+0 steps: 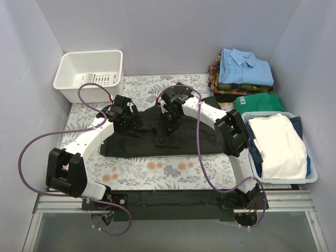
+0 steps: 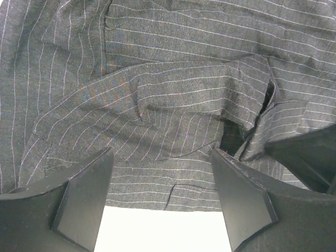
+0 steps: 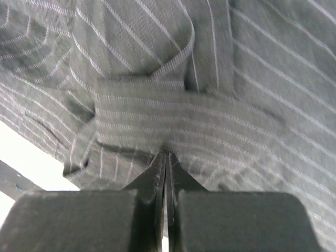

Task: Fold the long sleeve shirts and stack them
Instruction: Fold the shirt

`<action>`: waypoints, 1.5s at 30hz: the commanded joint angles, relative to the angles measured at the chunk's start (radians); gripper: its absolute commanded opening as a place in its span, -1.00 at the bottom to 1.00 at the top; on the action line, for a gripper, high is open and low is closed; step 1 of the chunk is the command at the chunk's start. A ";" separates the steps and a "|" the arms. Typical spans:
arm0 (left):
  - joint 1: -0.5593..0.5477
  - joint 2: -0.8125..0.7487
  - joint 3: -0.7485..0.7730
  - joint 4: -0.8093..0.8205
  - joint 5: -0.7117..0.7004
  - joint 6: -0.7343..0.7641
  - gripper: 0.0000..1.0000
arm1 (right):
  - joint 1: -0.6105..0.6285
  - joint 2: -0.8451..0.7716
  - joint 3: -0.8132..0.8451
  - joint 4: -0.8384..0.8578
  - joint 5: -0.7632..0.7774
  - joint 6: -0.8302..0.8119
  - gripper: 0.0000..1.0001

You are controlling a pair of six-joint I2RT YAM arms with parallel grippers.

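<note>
**Top view.** Black pinstriped cloth shirt [image 1: 157, 137] lies spread at the centre of the floral-print table covering [image 1: 157, 170], its long side running left to right. Left gripper [image 1: 122, 119] is over the shirt's left part. Right gripper [image 1: 170, 126] is down on the shirt's middle, where the cloth bunches into a dark lump.

White slotted plastic basket [image 1: 89, 73] sits in the far left corner, apart from the shirt. In the far right corner is a stack of folded shirts: light blue collared shirt [image 1: 245, 66] on top, plaid shirt [image 1: 216, 79] under it. Green folded garment [image 1: 257, 101] is just in front of the stack. Pale blue plastic basket [image 1: 286, 180] at the right edge holds a cream folded cloth [image 1: 275, 144] lying over a blue cloth [image 1: 256, 147].

**Left wrist view.** Left gripper [image 2: 161, 155] is released. Its two dark fingers [image 2: 84, 205] stand wide apart with nothing between them. Pinstriped fabric [image 2: 173, 94] fills the view beyond them, creased, with one layer folded over another. A deep pucker shows at the right.

**Right wrist view.** Right gripper [image 3: 166, 155] is clenched. The fingers [image 3: 210, 220] are pressed together with no gap, nipping the pinstriped shirt [image 3: 173, 115] at the tips. The cloth draws to a point there. A flat folded band lies just beyond the tips. The picture is slightly blurred.
</note>
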 commanded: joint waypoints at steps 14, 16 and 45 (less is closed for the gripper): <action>0.020 0.022 -0.011 0.004 -0.004 0.012 0.47 | 0.039 -0.105 0.040 -0.019 0.006 -0.056 0.25; 0.031 0.027 -0.011 -0.005 -0.007 0.004 0.47 | 0.048 -0.080 0.053 -0.019 0.006 -0.060 0.27; 0.120 0.028 -0.048 0.009 0.044 0.050 0.46 | 0.078 -0.089 0.096 -0.073 0.313 -0.013 -0.97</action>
